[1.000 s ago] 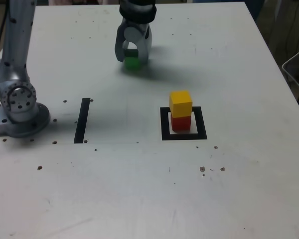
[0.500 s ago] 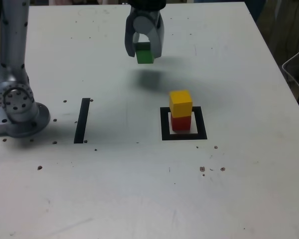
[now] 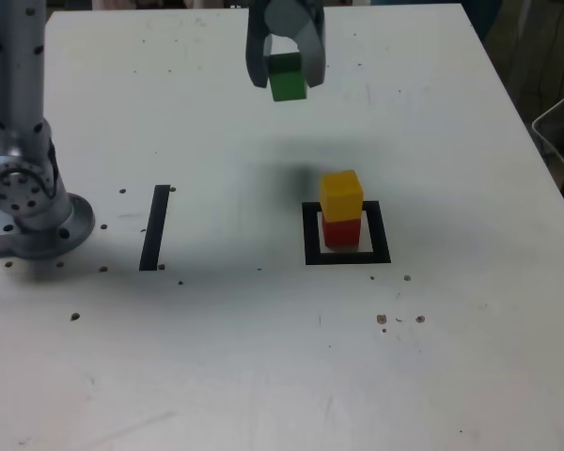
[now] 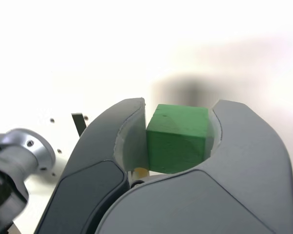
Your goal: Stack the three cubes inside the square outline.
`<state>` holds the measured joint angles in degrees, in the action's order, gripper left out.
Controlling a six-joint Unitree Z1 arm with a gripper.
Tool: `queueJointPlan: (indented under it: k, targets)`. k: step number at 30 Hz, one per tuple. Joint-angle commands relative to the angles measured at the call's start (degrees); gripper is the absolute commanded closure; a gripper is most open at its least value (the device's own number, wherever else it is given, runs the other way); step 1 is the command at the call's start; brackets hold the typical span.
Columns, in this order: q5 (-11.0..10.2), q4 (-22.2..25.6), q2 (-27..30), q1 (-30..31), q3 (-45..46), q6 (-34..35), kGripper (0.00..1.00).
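My gripper (image 3: pixel 287 75) is shut on the green cube (image 3: pixel 288 78), holding it high above the table, behind and to the exterior view's left of the stack. In the wrist view the green cube (image 4: pixel 177 138) sits clamped between both grey fingers (image 4: pixel 124 141). The yellow cube (image 3: pixel 341 194) rests on the red cube (image 3: pixel 341 231), and both stand inside the black square outline (image 3: pixel 310 237) on the white table.
The arm's grey base (image 3: pixel 33 202) stands at the exterior view's left. A straight black tape strip (image 3: pixel 155 226) lies between the base and the square. Small dark specks (image 3: pixel 395 319) dot the tabletop. The table's right edge (image 3: pixel 536 141) runs close by, with a white cable beyond.
The gripper has lifted the green cube off the table and carried it up and toward the exterior view's right, closer to the stack. The yellow and red cubes have not moved.
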<state>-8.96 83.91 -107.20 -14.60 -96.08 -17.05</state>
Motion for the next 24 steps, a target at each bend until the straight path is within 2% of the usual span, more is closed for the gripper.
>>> queueJointPlan:
  k: [1, 8, 10, 16, 24]
  targets:
    - [0.6, 0.9, 0.2, 1.9, -0.6, 2.2, 0.86]
    - [5.1, 2.5, 0.6, 8.2, -1.7, 9.3, 0.86]
    - [5.7, 3.5, 0.6, 10.4, -2.9, 12.1, 0.86]
    - [5.0, 6.9, -0.2, 15.8, -6.3, 20.9, 0.86]
    - [2.8, 7.4, -1.8, 17.3, -6.6, 24.0, 0.86]
